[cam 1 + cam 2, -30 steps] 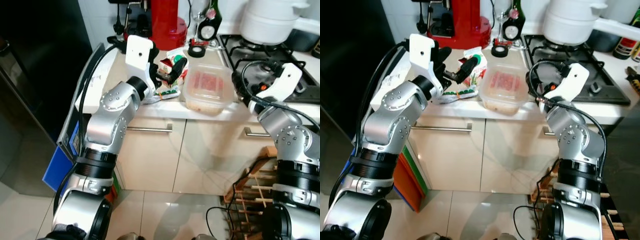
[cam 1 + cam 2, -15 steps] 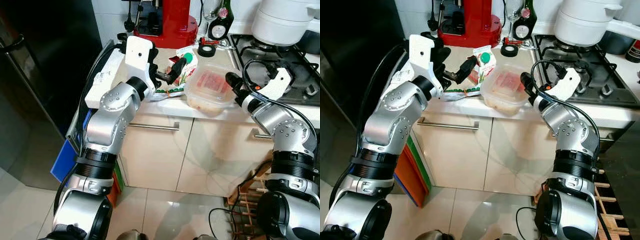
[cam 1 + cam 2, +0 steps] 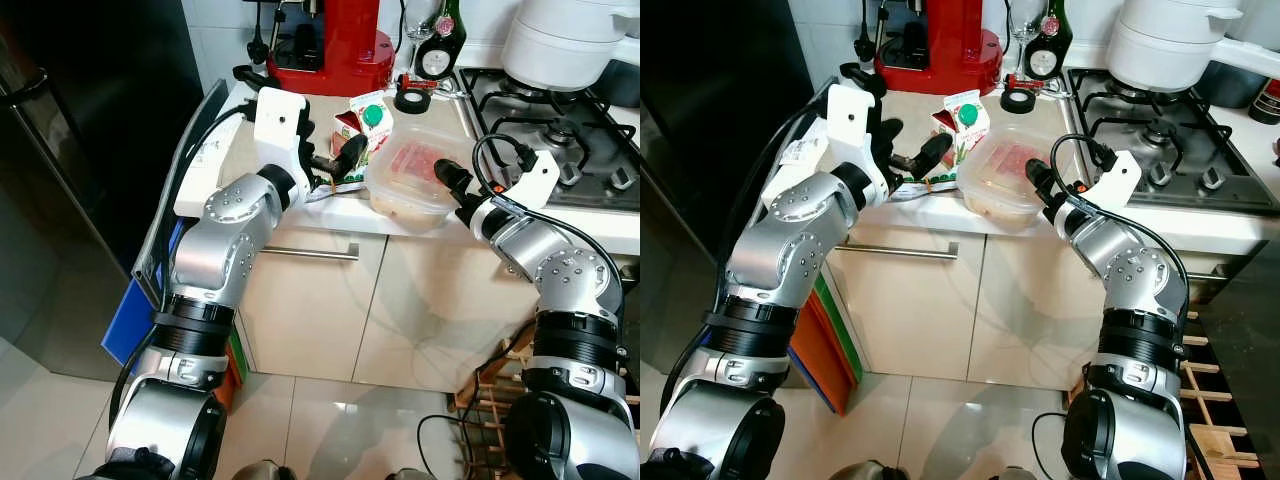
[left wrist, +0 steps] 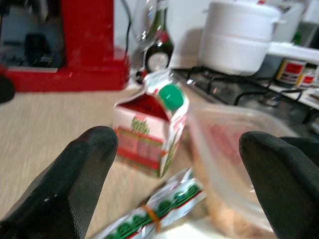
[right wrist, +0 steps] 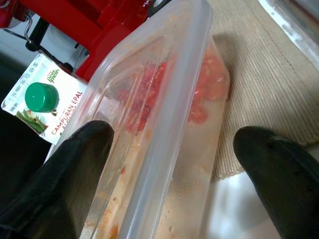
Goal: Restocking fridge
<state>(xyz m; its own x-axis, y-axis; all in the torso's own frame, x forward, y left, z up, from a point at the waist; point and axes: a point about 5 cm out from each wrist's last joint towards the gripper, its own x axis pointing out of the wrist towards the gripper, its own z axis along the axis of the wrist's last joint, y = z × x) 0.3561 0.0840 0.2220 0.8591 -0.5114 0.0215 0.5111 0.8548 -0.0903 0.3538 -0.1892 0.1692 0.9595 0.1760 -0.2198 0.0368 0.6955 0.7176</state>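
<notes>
A clear plastic container (image 3: 412,170) with red food sits on the counter, near its front edge. Left of it stand a small carton with a green cap (image 3: 364,120) and a flat green-patterned packet (image 3: 333,186). My left gripper (image 3: 328,160) is open, hovering over the packet and facing the carton (image 4: 149,130); its fingers (image 4: 75,184) spread wide on either side. My right gripper (image 3: 455,190) is open at the container's near right corner. The container (image 5: 164,129) lies between its fingers (image 5: 65,169), which do not touch it.
A red appliance (image 3: 340,40), a bottle (image 3: 437,50) and a tape roll (image 3: 410,100) stand at the counter's back. A gas hob (image 3: 560,130) with a white pot (image 3: 565,45) is to the right. The black fridge (image 3: 90,150) is on the left, cabinet fronts (image 3: 310,300) below.
My right gripper has swung in from the hob's edge to the container's near right corner. The left gripper has sunk slightly over the packet. The camera view shifted.
</notes>
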